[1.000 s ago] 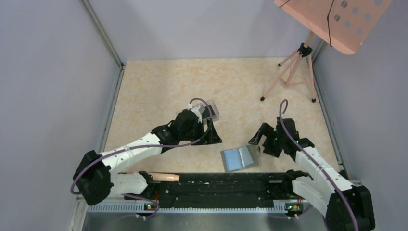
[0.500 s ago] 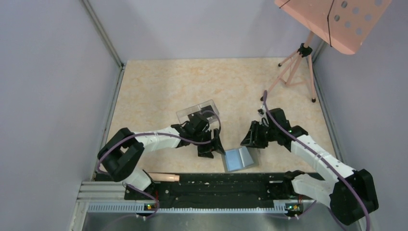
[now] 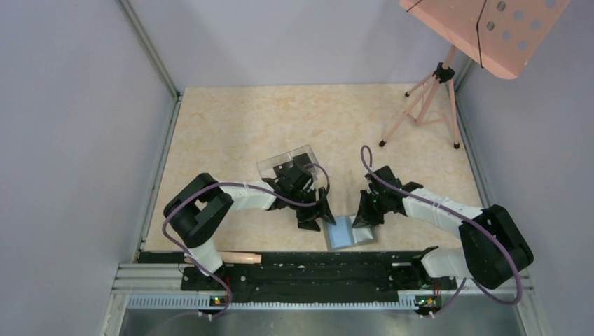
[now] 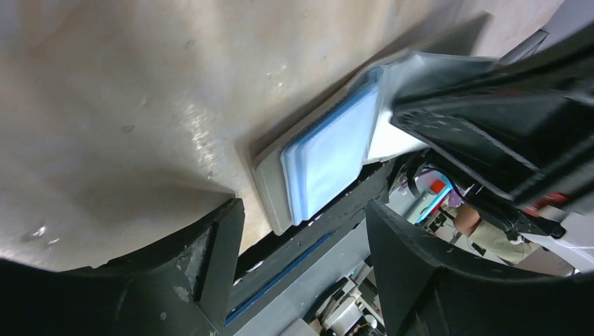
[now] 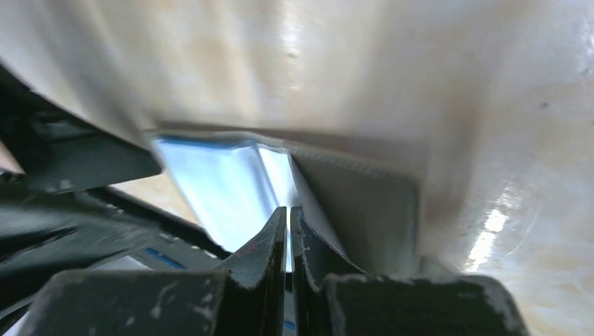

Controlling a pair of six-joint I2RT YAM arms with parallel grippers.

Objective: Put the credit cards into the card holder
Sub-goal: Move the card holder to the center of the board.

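Lower centre, overhead view: the card holder (image 3: 344, 233) lay open, my left end effector (image 3: 319, 220) gaping and empty just left of it, my right end effector (image 3: 362, 219) pinched shut, nearer, at its raised right flap.

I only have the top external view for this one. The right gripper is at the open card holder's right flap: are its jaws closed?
Observer: Yes. The right wrist view shows the right gripper with its fingers pressed together in front of the fold of the card holder, whose gray flap is tilted up beside them.
Operator: Is the left gripper carrying a card?
Observer: No. The left wrist view shows it open, with nothing between its fingers.
Operator: Any card inside the holder?
Observer: That view shows only stacked blue-gray pocket layers, no black card.
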